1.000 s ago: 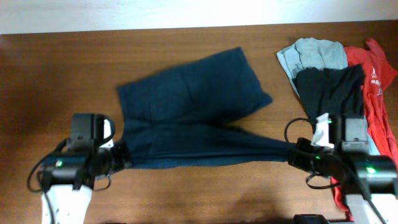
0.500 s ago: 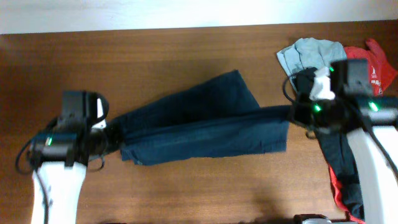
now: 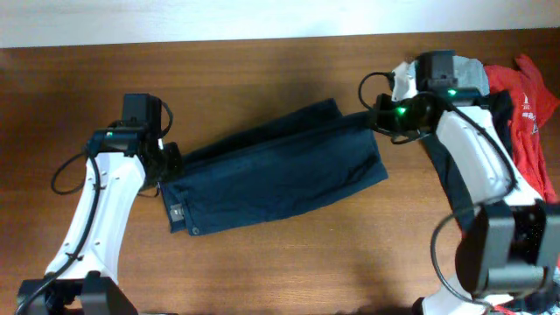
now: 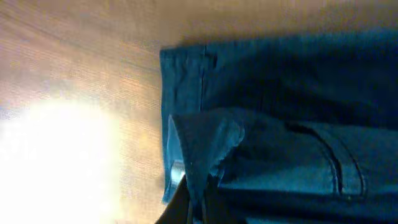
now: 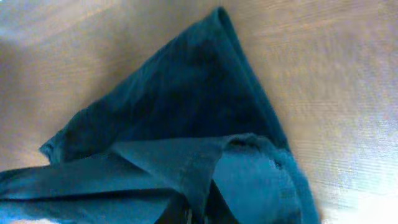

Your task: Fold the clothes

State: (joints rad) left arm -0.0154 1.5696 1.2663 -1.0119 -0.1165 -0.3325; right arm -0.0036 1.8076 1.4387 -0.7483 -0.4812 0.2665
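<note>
The dark navy-blue shorts [image 3: 271, 175] lie folded lengthwise across the middle of the table, slanting up to the right. My left gripper [image 3: 168, 163] is shut on the shorts' left end; the left wrist view shows the pinched fabric [image 4: 205, 149] rising into the jaws [image 4: 198, 208]. My right gripper [image 3: 374, 116] is shut on the shorts' upper right corner; the right wrist view shows a fold of cloth [image 5: 193, 168] held in the jaws [image 5: 189, 214]. The upper layer now lies over the lower one.
A pile of other clothes sits at the right edge: a light grey-blue garment [image 3: 411, 74], a long black garment [image 3: 455, 188] and a red shirt [image 3: 529, 114]. The brown wooden table [image 3: 262, 70] has a white wall edge along the top.
Both grippers have carried the shorts' near edge away from the front, over the far half. The shorts went from spread out to folded lengthwise. Both arms have stretched toward the back.
</note>
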